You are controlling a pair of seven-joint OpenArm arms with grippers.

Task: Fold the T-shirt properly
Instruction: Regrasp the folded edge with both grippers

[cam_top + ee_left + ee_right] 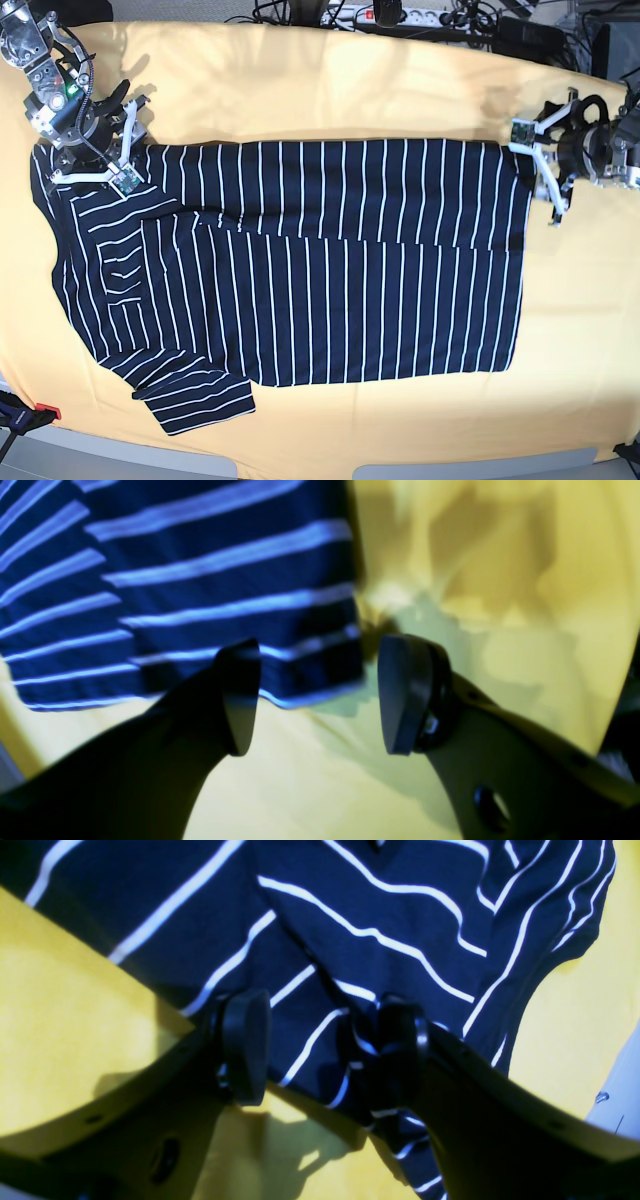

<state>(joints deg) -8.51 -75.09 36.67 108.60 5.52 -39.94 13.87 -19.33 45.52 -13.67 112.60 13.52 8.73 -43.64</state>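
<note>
Base view: striped T-shirt (300, 270) spread on yellow-covered desk (580, 330).

Near edge: one short sleeve, lying flat toward the left near corner. Middle: shirt body laid lengthwise across the desk, upper portion folded over along a horizontal line. Far left: right end effector (120, 140), fingers spread, over the shirt's collar end, cloth bunched between its pads with no pinch made. Far right: left end effector (545, 170), fingers spread, at the hem's far corner, straddling the cloth edge.
</note>
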